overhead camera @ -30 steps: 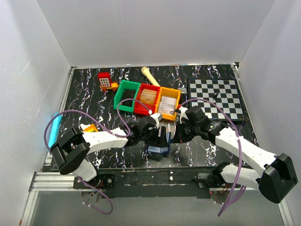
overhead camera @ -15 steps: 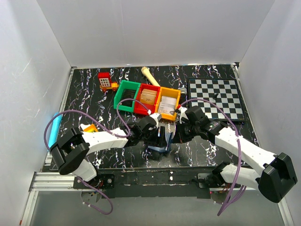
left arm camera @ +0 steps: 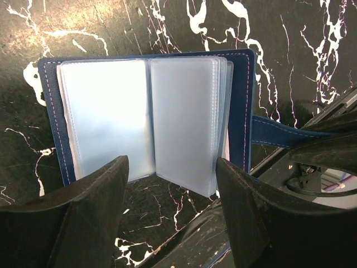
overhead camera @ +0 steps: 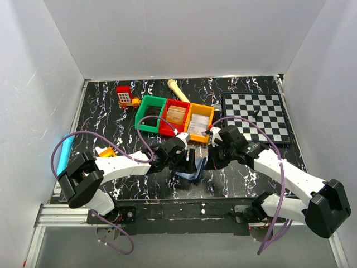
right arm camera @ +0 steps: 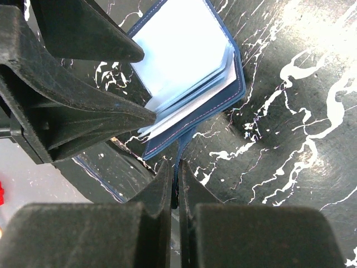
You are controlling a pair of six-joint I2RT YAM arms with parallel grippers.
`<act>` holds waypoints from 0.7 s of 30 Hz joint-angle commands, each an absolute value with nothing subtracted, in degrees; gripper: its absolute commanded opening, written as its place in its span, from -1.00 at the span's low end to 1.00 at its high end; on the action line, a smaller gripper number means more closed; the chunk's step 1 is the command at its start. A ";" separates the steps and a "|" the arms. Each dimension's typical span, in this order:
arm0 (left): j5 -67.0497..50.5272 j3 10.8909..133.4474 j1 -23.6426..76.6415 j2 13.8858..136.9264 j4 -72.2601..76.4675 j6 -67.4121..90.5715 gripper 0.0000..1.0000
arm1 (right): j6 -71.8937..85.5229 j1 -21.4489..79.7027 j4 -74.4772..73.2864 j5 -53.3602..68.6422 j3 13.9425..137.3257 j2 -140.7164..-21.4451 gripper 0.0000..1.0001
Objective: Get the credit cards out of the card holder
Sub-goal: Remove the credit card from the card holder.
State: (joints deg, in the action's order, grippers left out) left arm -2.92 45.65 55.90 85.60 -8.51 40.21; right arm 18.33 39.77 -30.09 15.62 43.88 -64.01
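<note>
The navy-blue card holder (left arm camera: 145,114) lies open on the black marbled table, its clear plastic sleeves showing; no cards can be made out in them. It also shows in the top view (overhead camera: 188,169) and the right wrist view (right arm camera: 192,72). My right gripper (right arm camera: 177,173) is shut on the holder's snap tab (left arm camera: 281,134), to its right in the top view (overhead camera: 207,159). My left gripper (left arm camera: 170,195) is open and empty, its jaws just in front of the holder's near edge; in the top view (overhead camera: 187,162) it hovers over the holder.
Green, red and orange bins (overhead camera: 174,116) stand behind the holder. A checkerboard (overhead camera: 255,117) lies at the back right. A red toy (overhead camera: 126,96) and a beige stick (overhead camera: 177,89) sit at the back. An orange piece (overhead camera: 106,152) and a light-blue bar (overhead camera: 64,151) are at the left.
The card holder is still open, pale sleeves still showing. Only the left gripper has shifted slightly.
</note>
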 commanded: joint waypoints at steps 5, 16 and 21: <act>-1.14 48.16 56.07 83.24 -8.79 38.76 0.37 | 14.50 39.81 -31.73 16.70 47.02 -65.13 -0.97; -2.54 50.36 56.07 84.90 -9.05 36.39 0.43 | 13.98 39.81 -31.99 17.05 47.37 -65.21 -0.97; -4.74 51.50 56.16 87.97 -9.05 35.42 0.42 | 13.54 39.81 -32.26 16.79 47.64 -65.30 -0.97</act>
State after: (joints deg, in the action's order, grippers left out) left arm -3.01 49.36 55.90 86.19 -8.93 37.08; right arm 14.74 39.77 -31.73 15.77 44.66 -65.25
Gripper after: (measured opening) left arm 0.710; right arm 0.055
